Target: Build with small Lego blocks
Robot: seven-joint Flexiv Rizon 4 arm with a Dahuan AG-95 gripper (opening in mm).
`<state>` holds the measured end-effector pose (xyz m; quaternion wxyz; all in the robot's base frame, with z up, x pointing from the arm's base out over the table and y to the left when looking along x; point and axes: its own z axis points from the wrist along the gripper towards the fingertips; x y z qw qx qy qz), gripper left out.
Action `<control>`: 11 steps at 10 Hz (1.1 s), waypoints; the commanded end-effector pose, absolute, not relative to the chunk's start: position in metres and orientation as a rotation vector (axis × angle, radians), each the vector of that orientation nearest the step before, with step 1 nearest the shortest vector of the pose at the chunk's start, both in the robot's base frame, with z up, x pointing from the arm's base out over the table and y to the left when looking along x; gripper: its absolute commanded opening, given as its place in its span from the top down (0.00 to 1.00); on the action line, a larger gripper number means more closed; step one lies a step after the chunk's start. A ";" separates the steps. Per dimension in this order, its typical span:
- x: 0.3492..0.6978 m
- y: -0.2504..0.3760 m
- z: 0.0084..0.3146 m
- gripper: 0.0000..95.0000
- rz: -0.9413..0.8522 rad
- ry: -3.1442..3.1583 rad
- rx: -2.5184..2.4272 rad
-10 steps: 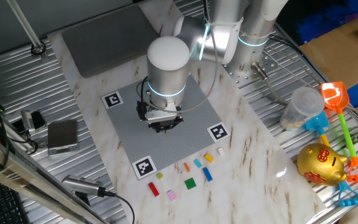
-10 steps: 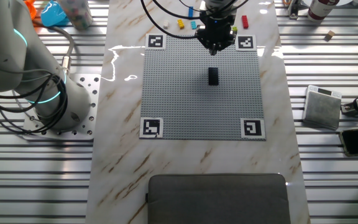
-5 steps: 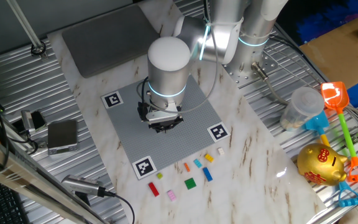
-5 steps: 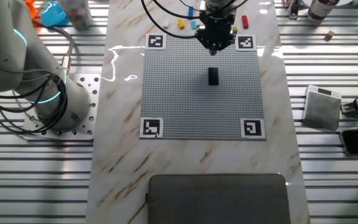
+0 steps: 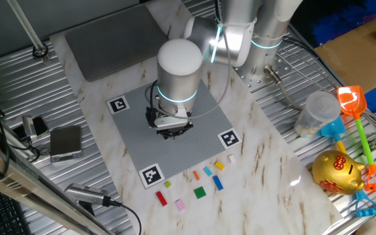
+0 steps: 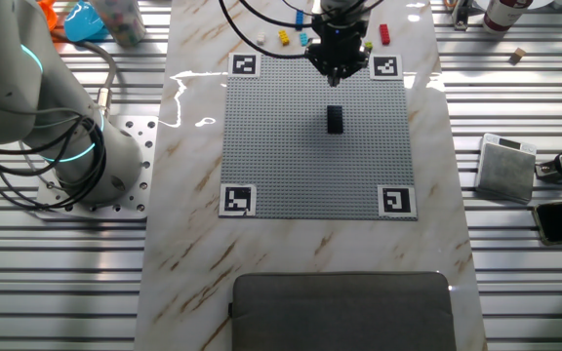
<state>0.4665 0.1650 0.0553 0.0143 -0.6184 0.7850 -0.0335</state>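
The white marble-patterned desk (image 6: 291, 244) carries everything, and the landmark on it is the large grey studded square plate (image 6: 291, 156) with black-and-white markers at its corners. Beside that plate, on the side away from the loose bricks, lies a flat dark grey rectangular pad (image 6: 344, 310). The silver robot arm (image 5: 178, 68) with glowing cyan rings reaches over the plate, its base bolted to the slatted metal frame beside the desk.

The black two-finger gripper (image 6: 336, 70) hangs over the plate, between its middle and the edge that faces the loose bricks. Its jaws point down towards the studs; they are closed and hold nothing.

A small black Lego block (image 6: 335, 119) stands on the plate near its middle, apart from the gripper.

The rest of the small Lego blocks lie scattered on the desk just off the plate's edge: a red brick (image 5: 161, 198), a green brick (image 5: 200, 192), a pink brick (image 5: 180, 205), a blue brick (image 5: 218, 183), an orange brick (image 5: 196, 175), a yellow brick (image 5: 219, 166), a light blue brick (image 5: 207, 171) and a whitish brick (image 5: 232, 158).
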 end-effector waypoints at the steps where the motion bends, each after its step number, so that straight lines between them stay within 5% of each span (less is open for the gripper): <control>1: 0.466 0.165 0.055 1.00 -0.079 2.442 -1.924; 11: 0.466 0.165 0.055 1.00 -0.075 2.446 -1.928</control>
